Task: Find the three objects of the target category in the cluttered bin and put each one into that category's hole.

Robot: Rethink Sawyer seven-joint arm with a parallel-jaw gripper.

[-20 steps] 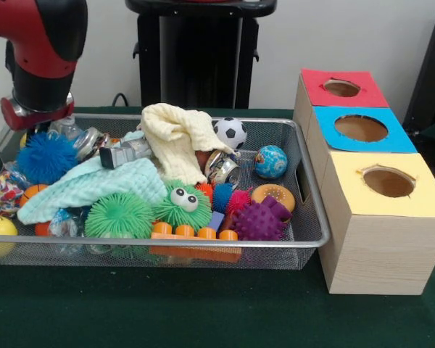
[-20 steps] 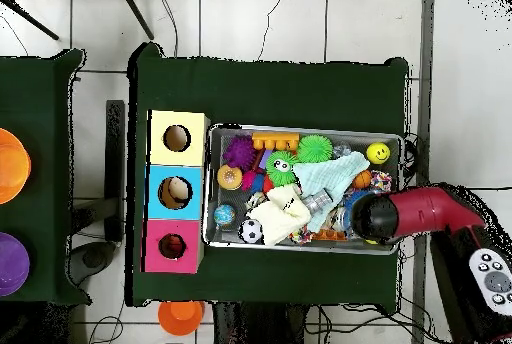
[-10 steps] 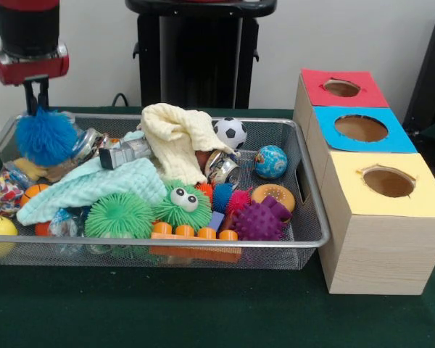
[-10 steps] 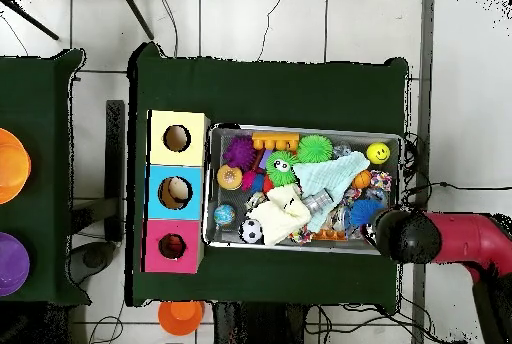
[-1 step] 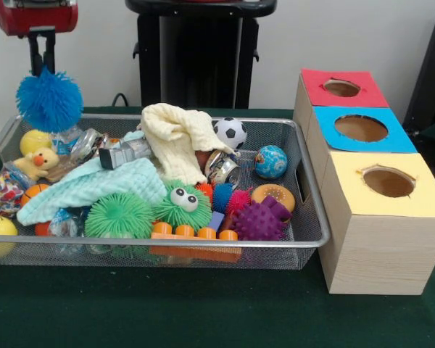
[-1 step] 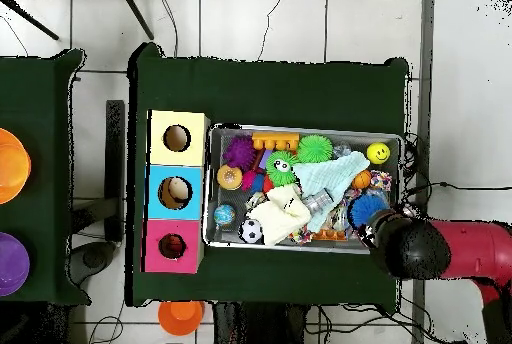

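At frame centre a wire bin (image 6: 212, 185) crammed with toys sits on the dark green worktop (image 6: 270, 85). Touching its left side stands a row of three boxes (image 6: 177, 191), topped yellow, blue and red, each with a round hole. The red arm (image 6: 450, 250) enters from the right, covering the bin's lower right corner beside a blue spiky ball (image 6: 365, 208).

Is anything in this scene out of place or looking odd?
One thing: a fuzzy blue ball hangs in the air above the mesh bin's end farthest from the colored boxes, pinched by the end effector. Everything else lies jumbled inside the bin; nothing has spilled onto the green cloth.
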